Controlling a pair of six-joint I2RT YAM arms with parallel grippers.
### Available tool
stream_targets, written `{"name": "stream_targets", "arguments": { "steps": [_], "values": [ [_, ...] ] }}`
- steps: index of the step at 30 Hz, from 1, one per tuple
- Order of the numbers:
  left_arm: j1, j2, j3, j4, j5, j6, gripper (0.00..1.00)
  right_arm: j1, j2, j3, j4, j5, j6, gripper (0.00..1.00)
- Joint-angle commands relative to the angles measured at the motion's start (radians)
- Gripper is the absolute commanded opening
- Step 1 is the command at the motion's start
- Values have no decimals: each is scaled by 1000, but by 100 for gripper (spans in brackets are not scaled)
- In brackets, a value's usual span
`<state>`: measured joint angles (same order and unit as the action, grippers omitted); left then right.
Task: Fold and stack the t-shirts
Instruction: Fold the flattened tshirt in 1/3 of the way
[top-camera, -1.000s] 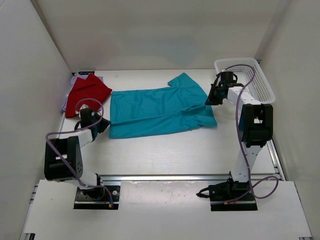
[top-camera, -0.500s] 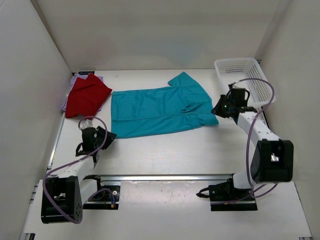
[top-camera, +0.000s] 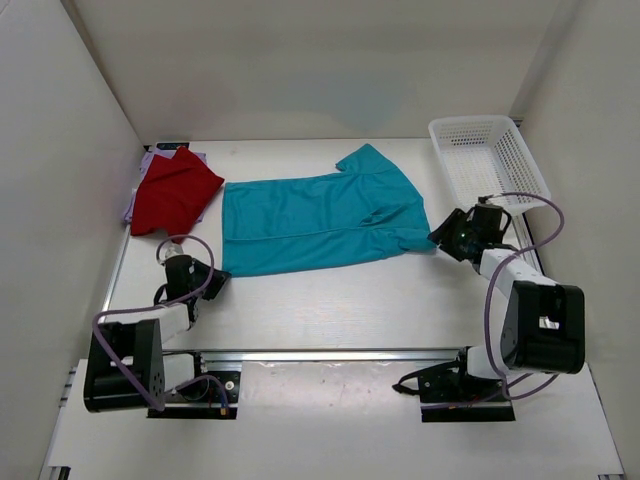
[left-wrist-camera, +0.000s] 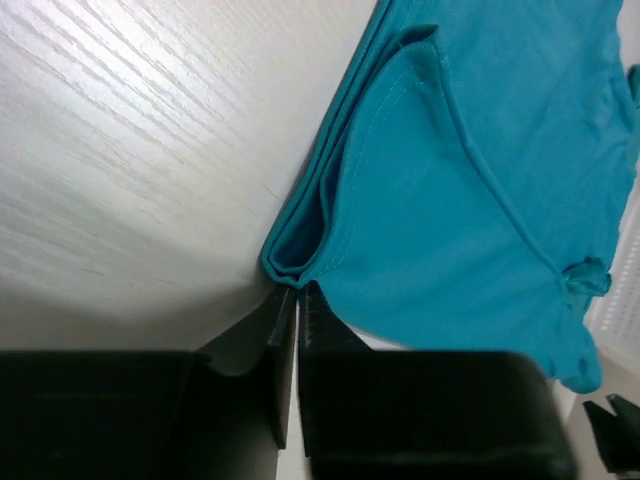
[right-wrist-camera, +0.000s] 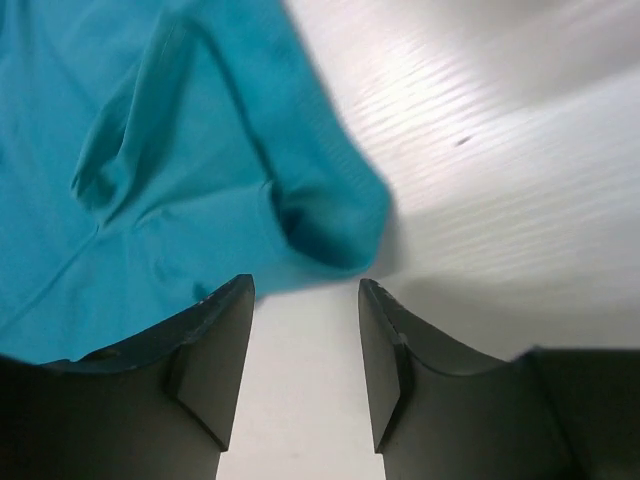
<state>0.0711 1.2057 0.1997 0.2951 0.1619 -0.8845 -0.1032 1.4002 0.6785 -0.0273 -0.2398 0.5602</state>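
The teal t-shirt (top-camera: 310, 225) lies mid-table, folded lengthwise into a long band with one sleeve pointing far. The deep red t-shirt (top-camera: 172, 190) lies in the far left corner on top of the lavender t-shirt (top-camera: 149, 159), just beside the teal shirt's left edge.

The left arm is folded low, its forearm flat along the left side of the table (top-camera: 350, 300). The left gripper (top-camera: 203, 280) is down at the teal shirt's near left corner. Its fingers stand almost together with only a thin slit between them. The folded corner touches their tips, and no cloth shows in the slit.

The right arm is bent low too, elbow near and forearm reaching far and left. The right gripper (top-camera: 447, 232) is at the shirt's near right corner with its fingers well apart, and the rounded sleeve end lies just ahead of the gap.

Bare tabletop runs along the whole near edge of the shirt. The white lattice basket (top-camera: 490, 160) sits in the far right corner, apart from the cloth.
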Motion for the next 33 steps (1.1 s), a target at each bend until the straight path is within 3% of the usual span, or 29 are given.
{"name": "stream_targets", "arguments": {
  "steps": [1,6,14,18,24,29,32,33],
  "values": [
    [9,26,29,44,4,-28,12,-35,32,9,110,63,27,45],
    [-39,-11,81,-2,-71,-4,0,14,54,-43,153,102,38,40],
    [-1,12,60,35,-36,-14,0,14,-53,-206,262,204,101,36],
    [-7,11,41,50,-59,-4,0,22,-101,-272,348,209,84,41],
    [6,12,38,68,-56,-11,0,5,55,-123,303,116,63,43],
    [9,18,40,75,-58,-7,0,-6,163,-13,267,74,70,32],
    [9,23,43,79,-50,-13,0,17,184,-14,268,77,67,31],
    [7,32,49,76,-53,-8,0,11,184,-8,274,85,70,25]
  ]
}}
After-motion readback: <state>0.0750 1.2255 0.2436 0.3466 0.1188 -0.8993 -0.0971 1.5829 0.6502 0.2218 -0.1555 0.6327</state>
